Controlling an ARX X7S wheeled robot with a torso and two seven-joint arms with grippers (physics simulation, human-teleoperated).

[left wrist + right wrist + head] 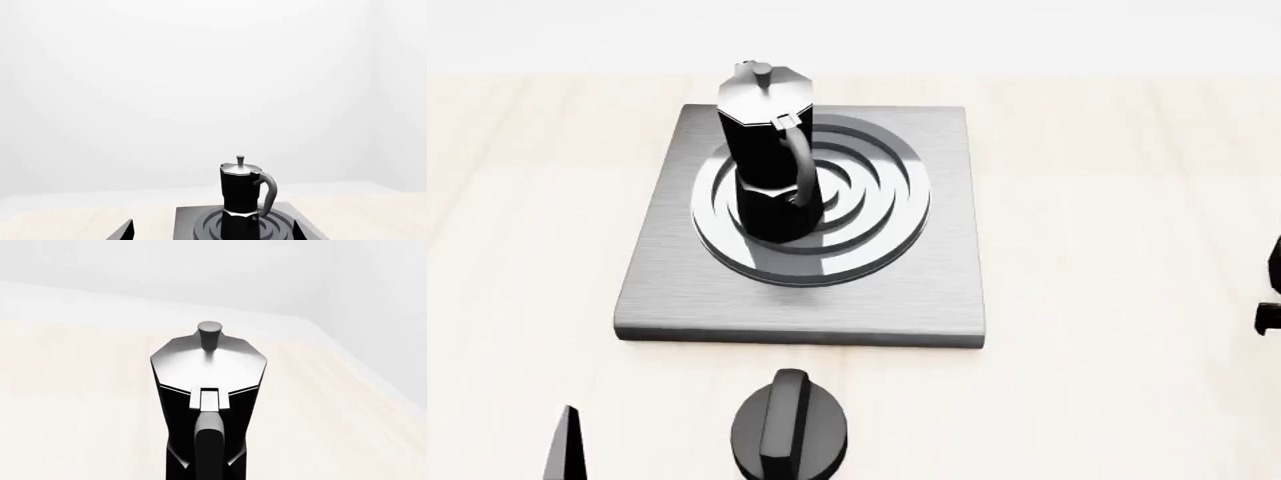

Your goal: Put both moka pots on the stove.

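Observation:
One moka pot (767, 160) stands upright on the left part of the ring burner of the grey stove (934, 290). The left wrist view shows the same pot (243, 197) on the stove (187, 220), handle to one side. My left gripper (212, 235) is open and empty, short of the stove; one of its fingers (565, 450) shows at the head view's lower left. The second moka pot (208, 405) fills the right wrist view, handle toward the camera, held in my right gripper. My right gripper's fingers are hidden there; dark parts (1270, 290) show at the head view's right edge.
A squat black round knob (790, 428) sits on the light wooden table (1094, 200) just in front of the stove. A white wall stands behind the table's far edge (200, 192).

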